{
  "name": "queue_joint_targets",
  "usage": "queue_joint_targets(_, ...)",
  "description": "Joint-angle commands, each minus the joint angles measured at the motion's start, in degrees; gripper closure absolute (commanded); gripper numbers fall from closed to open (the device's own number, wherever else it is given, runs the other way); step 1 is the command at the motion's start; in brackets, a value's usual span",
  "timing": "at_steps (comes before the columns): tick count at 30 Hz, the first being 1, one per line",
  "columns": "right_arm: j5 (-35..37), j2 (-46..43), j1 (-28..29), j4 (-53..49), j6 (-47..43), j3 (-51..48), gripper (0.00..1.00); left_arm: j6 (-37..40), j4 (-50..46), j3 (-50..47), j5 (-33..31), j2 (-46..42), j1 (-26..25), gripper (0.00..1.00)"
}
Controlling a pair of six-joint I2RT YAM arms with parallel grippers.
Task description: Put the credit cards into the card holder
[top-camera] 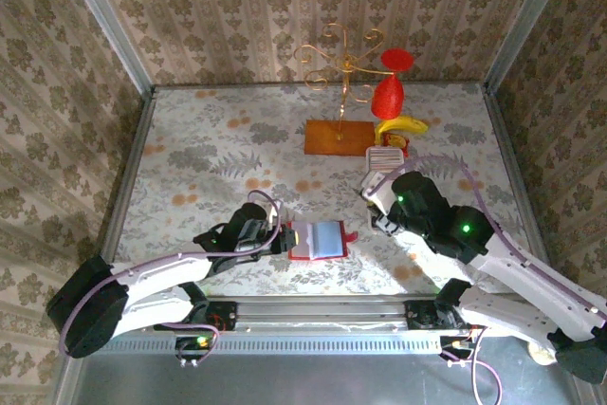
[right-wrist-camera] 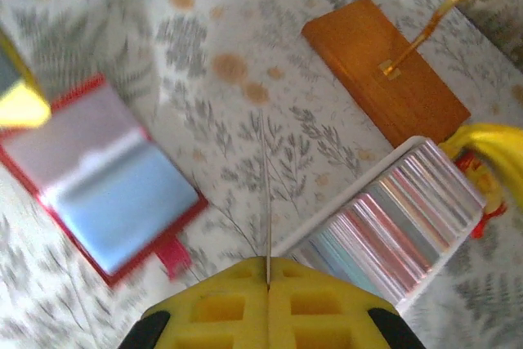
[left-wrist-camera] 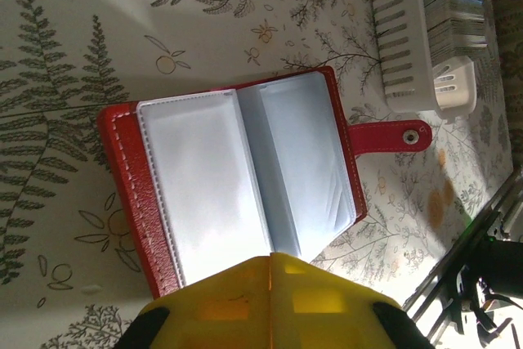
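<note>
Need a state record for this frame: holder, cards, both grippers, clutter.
card holder: red, lying open on the table, pockets facing up, snap tab out to the side
left gripper: fingers shut on nothing, above the card holder
right gripper: fingers shut on a single card, seen edge-on, between holder and tray
credit cards: standing in a row in the white tray
clutter: orange stand base beyond the tray
</note>
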Motion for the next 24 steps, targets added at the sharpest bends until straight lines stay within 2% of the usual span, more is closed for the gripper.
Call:
queue_joint_targets(1, -1.83, 1.15, 0.33, 1.37, 26.05, 0.76, 1.0, -1.72, -2.21, 1.98, -1.27, -1.02, -0.41, 0.92)
queue_joint_targets(5, -10.18, 2.69, 0.29, 5.74, 39.96, -2.54, 1.0, -3.9, -1.19, 1.87, -1.61, -0.73, -0.44, 0.93)
queue_joint_targets(8, -13.34, 4.33, 0.29, 9.41, 49.64, -5.73, 1.0, -4.94, -0.71, 2.15, -1.6, -0.32, -0.71, 0.93)
queue_joint_targets(11, -17.39, 7.44, 0.29, 12.69, 55.54, -8.26, 1.0, -5.21, -0.63, 2.9, -1.78, 0.78, -1.18, 0.93)
queue_joint_targets(17, -21.7, 14.85, 0.48, 17.28, 59.75, -10.68, 1.0, -5.3, -0.47, 3.91, -2.54, 4.39, -2.0, 0.95)
queue_joint_targets(24, -22.33, 19.91, 0.59, 20.5, 60.39, -10.8, 1.0, -5.27, -1.83, 3.56, -3.71, 7.09, -2.02, 0.98)
